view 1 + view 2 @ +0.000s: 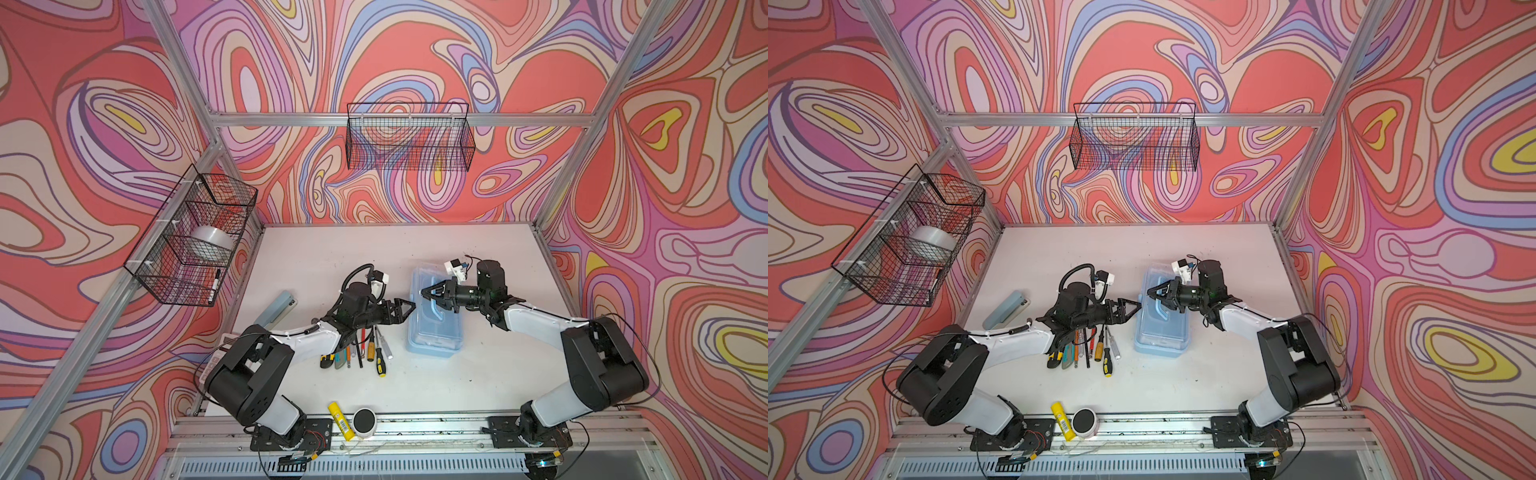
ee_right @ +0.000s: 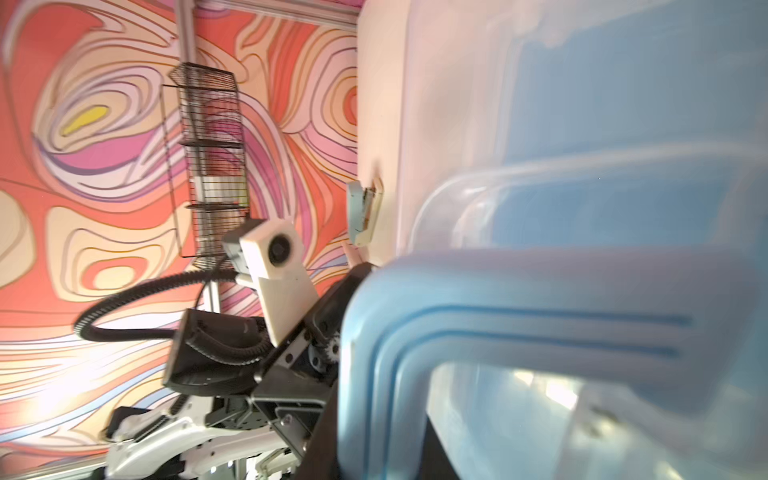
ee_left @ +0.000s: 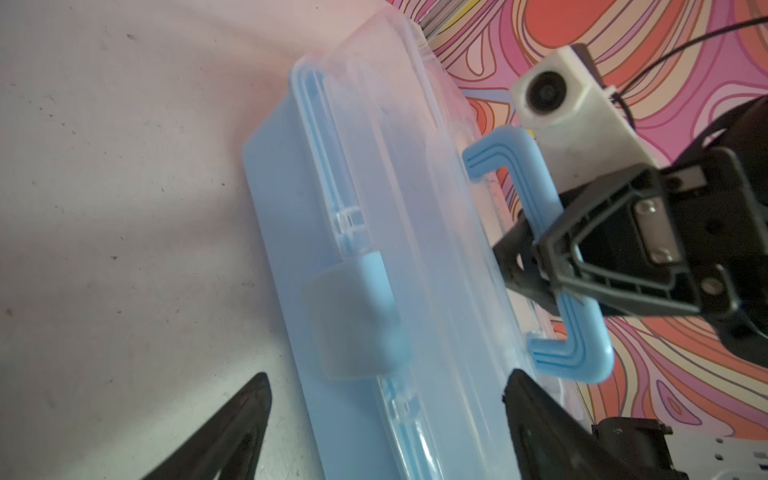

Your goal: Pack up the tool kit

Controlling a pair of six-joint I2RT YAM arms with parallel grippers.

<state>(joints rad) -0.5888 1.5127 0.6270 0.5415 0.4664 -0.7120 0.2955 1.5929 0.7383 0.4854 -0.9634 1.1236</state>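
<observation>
**One case, one heap of tools, two grippers, and only the right gripper has a hold.**

A single light-blue case [image 1: 432, 332] lies on the white table [image 1: 478, 374], right of the middle, with its clear lid down and its long side running away from the robot. To its left is one heap of loose tools [image 1: 365, 353]. About eight handles show, but the left arm covers part of the heap, so the count is unsure. Also in both top views are two wire baskets on the frame, one grey-blue stapler [image 1: 276, 309] and one yellow glue stick [image 1: 341, 420]. The right gripper [image 3: 540, 257] is clamped tight on the case's blue handle [image 3: 536, 195], near the middle of the grip. The left gripper [image 1: 409, 306] has its jaws spread wide and holds nothing. It hangs just beside the case, on the side with the latch [image 3: 353, 324]; whether it touches the case cannot be told.
</observation>
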